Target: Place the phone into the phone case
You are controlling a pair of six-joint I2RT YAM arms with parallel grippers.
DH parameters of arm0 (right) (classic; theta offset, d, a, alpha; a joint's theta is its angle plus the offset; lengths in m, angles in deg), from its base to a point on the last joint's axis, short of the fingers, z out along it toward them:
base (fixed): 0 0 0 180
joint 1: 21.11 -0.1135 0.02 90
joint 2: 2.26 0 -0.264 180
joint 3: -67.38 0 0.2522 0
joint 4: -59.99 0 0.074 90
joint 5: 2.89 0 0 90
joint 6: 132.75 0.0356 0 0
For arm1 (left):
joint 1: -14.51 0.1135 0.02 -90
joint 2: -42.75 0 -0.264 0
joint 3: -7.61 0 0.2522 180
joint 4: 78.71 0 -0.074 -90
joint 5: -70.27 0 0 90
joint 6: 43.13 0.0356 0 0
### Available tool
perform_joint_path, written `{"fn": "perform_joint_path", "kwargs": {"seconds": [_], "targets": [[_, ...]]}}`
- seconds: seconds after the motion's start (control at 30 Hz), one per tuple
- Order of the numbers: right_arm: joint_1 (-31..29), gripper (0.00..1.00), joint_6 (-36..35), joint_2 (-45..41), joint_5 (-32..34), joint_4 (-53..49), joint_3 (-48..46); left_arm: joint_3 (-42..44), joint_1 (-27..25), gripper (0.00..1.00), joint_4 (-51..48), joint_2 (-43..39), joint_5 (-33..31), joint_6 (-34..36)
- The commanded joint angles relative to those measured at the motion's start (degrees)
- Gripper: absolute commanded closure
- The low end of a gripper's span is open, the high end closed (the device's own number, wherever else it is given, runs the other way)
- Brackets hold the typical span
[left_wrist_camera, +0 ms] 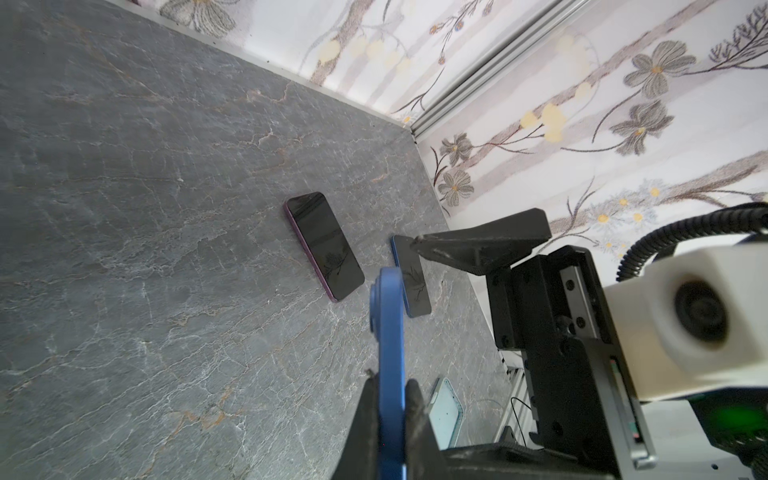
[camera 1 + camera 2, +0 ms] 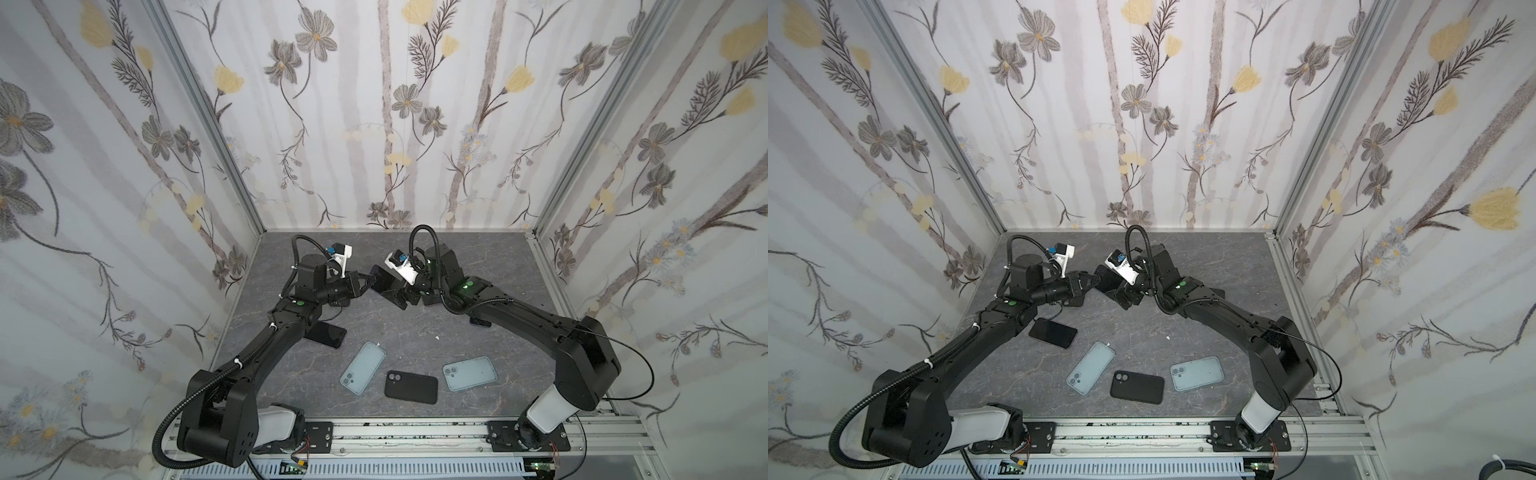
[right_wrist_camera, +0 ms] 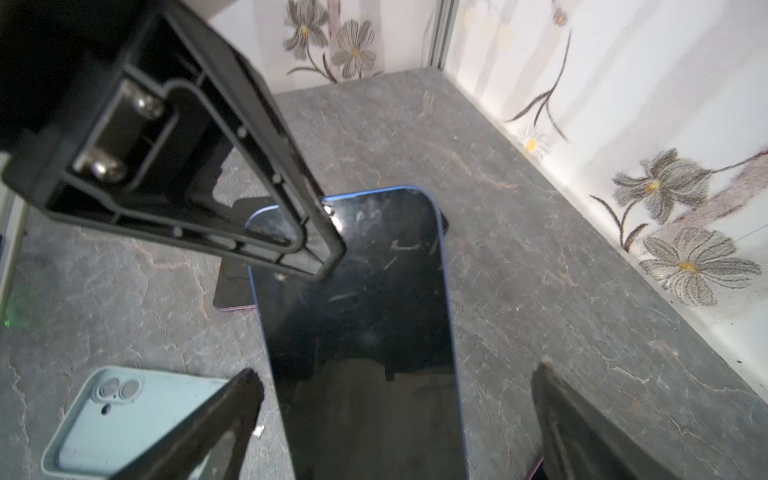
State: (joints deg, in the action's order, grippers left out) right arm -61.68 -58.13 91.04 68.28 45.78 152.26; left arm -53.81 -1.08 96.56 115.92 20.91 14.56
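Aloft, blue phone clamped in left tool, right tool spread wide, black case below.

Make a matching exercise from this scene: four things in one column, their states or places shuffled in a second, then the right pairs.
Things
1. left gripper
2. right gripper
3. blue phone
4. black case

States or places
A. lies between the two pale blue cases
B. open, jaws standing wide of the phone's sides
C. shut on the phone's edge
D. held in the air between the two arms

Pairs: 1-C, 2-B, 3-D, 4-A
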Motion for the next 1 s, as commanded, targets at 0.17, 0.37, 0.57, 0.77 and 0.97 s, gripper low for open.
{"fn": "perform_joint_path", "kwargs": {"seconds": [0.17,0.37,0.57,0.77,0.97], "targets": [[0.10,0.00,13.11,-9.19,-3.45,13.42,-1.47,4.96,2.79,1.00,20.57,-7.53,0.17,-7.81],[4.05,0.00,33.09,-18.05,-7.89,27.70,-7.13,9.18,4.95,1.00,34.09,-9.84,0.99,-15.19],[6.78,0.02,42.56,-21.99,-15.17,35.87,-9.32,10.39,5.07,1.00,50.10,-10.58,-1.27,-23.90],[6.85,0.27,43.26,-24.71,-13.13,34.57,-11.34,8.73,4.88,1.00,67.13,-7.94,-1.28,-31.11],[6.87,0.29,46.23,-25.64,-11.67,34.77,-12.07,8.13,4.87,1.00,81.28,-3.89,2.97,-37.34]]}}
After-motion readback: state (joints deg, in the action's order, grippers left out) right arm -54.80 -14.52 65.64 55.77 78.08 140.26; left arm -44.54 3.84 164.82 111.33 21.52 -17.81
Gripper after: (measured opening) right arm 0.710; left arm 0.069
